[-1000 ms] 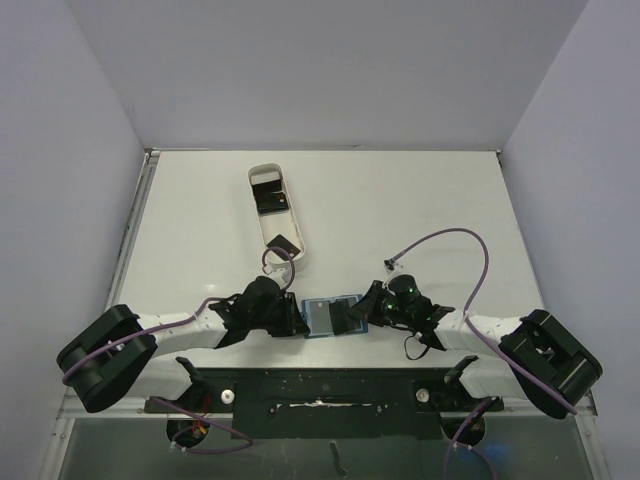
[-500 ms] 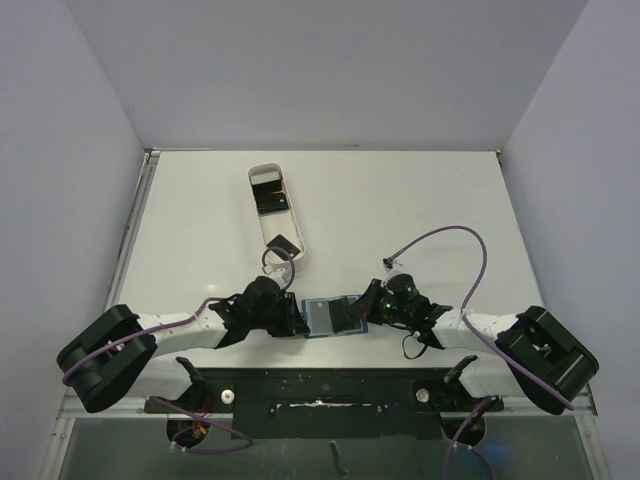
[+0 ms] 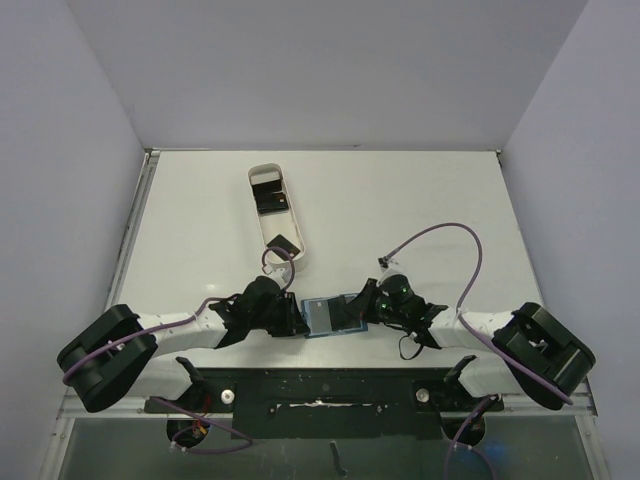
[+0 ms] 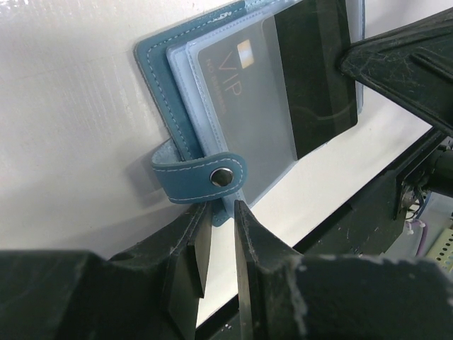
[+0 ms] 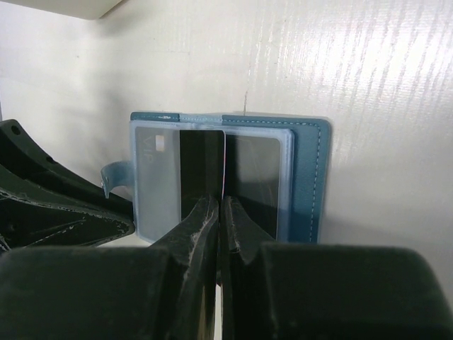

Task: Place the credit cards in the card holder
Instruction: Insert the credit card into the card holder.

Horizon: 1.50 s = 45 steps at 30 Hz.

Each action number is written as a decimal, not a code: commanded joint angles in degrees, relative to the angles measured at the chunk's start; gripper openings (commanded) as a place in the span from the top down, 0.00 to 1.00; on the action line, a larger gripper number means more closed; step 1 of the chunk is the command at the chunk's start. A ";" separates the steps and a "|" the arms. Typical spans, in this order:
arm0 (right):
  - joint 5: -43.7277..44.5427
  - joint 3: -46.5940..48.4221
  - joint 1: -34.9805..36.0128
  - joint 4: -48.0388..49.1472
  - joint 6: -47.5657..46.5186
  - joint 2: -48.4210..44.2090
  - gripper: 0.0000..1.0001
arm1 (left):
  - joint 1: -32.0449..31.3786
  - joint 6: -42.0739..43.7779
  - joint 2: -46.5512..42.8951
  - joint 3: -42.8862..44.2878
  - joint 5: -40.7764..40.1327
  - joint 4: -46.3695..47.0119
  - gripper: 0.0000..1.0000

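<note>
The card holder (image 3: 322, 314) lies open and flat on the white surface (image 3: 420, 200), close to the near edge and between the two arms. Its teal-blue cover is underneath and its clear sleeves face up.

The left gripper (image 4: 221, 211) sits at the holder's left side, by the closure tab (image 4: 191, 177) with its metal snap (image 4: 223, 177). Its jaws stand a narrow gap apart with the holder's edge right at their tips. Whether they pinch that edge cannot be told.

The right gripper (image 5: 220, 202) comes in from the opposite side. Its jaws are pressed together on a black credit card (image 4: 315, 78). That card lies flat over the holder, with one part under the top clear sleeve (image 4: 269, 166) and the rest sticking out past the sleeve's edge toward the right gripper. Under the same sleeve, nearer the spine, a card marked VIP (image 4: 233, 78) shows through the plastic.

Well beyond the holder, toward the far left of the surface, lies a long white tray (image 3: 275, 222). Three more black cards are in it, two near its far end (image 3: 268, 196) and one near its near end (image 3: 283, 243).
</note>
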 commanded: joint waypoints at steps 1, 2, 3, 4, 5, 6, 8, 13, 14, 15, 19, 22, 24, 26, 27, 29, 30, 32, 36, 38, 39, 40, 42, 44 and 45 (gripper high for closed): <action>5.09 1.56 2.07 -0.66 -2.73 1.05 1.00 | -0.46 0.23 0.87 0.26 -0.59 1.97 0.81; 5.49 1.71 2.42 -0.69 -2.85 1.15 1.00 | -0.54 0.19 0.87 0.18 -0.58 2.11 0.81; 5.78 1.86 2.74 -0.83 -2.81 1.24 1.00 | -0.55 0.19 0.87 0.17 -0.58 2.12 0.81; 5.78 1.98 2.96 -0.91 -2.68 1.39 1.00 | -0.59 0.10 0.87 0.11 -0.64 2.21 0.81; 5.78 2.08 3.15 -0.88 -2.44 1.57 1.00 | -0.63 0.03 0.79 0.08 -0.64 2.28 0.81; 5.78 2.10 3.21 -0.88 -2.05 1.71 1.00 | -0.64 -0.03 0.78 0.01 -0.73 2.36 0.81; 5.78 2.18 3.50 -0.71 -1.36 1.84 1.00 | -0.68 -0.17 0.68 -0.16 -0.77 2.62 0.81; 5.53 3.02 3.94 -1.61 -0.17 2.39 0.93 | -0.81 -0.47 0.18 -0.53 -0.92 3.09 0.81; 5.40 3.18 3.96 -1.95 -0.11 2.42 0.90 | -0.80 -0.51 0.10 -0.56 -1.06 3.09 0.81; 5.30 3.35 4.05 -2.20 -0.07 2.31 0.88 | -0.77 -0.52 0.02 -0.60 -1.15 3.05 0.81; 4.91 3.65 3.96 -3.81 -0.10 1.35 0.77 | -0.79 -0.56 -0.48 -0.71 -1.63 2.80 0.80; 4.82 4.44 3.99 -5.41 -0.47 1.15 0.72 | -0.81 -0.87 -1.07 -0.63 -2.34 2.29 0.79; 4.61 4.83 4.06 -5.91 -0.79 1.18 0.70 | -0.79 -1.10 -1.59 -0.47 -3.06 1.61 0.77; 4.35 5.20 4.05 -6.03 -1.00 1.47 0.70 | -0.79 -1.74 -2.26 -0.45 -3.85 1.17 0.76; 4.14 5.44 4.05 -6.04 -1.04 1.72 0.70 | -0.81 -1.96 -2.66 -0.58 -4.44 1.23 0.76; 3.44 5.91 4.11 -5.87 -1.10 2.33 0.69 | -0.80 -2.24 -3.25 -0.85 -4.76 1.81 0.75; 3.15 6.08 4.28 -5.77 -1.18 2.75 0.68 | -0.80 -2.32 -3.40 -1.02 -4.86 2.12 0.75; 2.71 6.52 4.54 -5.67 -1.29 3.41 0.65 | -0.81 -2.42 -3.52 -1.37 -5.01 2.57 0.75; 2.32 7.82 5.48 -6.18 -1.99 4.63 0.64 | -0.81 -2.70 -3.14 -1.94 -4.99 3.94 0.75; 2.83 9.31 5.77 -9.07 -2.66 5.20 0.64 | -0.81 -2.96 -2.93 -1.97 -4.89 4.59 0.75; 3.41 10.07 5.80 -10.89 -3.01 5.31 0.64 | -0.81 -3.05 -2.98 -1.96 -4.90 4.74 0.75; 3.87 10.59 5.88 -12.37 -3.27 5.08 0.63 | -0.81 -3.07 -3.06 -1.94 -4.94 4.84 0.75; 4.54 10.95 5.90 -14.16 -3.48 4.22 0.59 | -0.81 -3.15 -3.16 -1.90 -5.13 4.81 0.75; 4.71 10.97 5.92 -14.92 -3.58 3.08 0.54 | -0.72 -3.23 -3.26 -1.85 -5.86 4.75 0.75; 4.80 11.10 5.97 -15.05 -3.63 2.69 0.53 | -0.66 -3.31 -3.26 -1.92 -6.22 4.88 0.75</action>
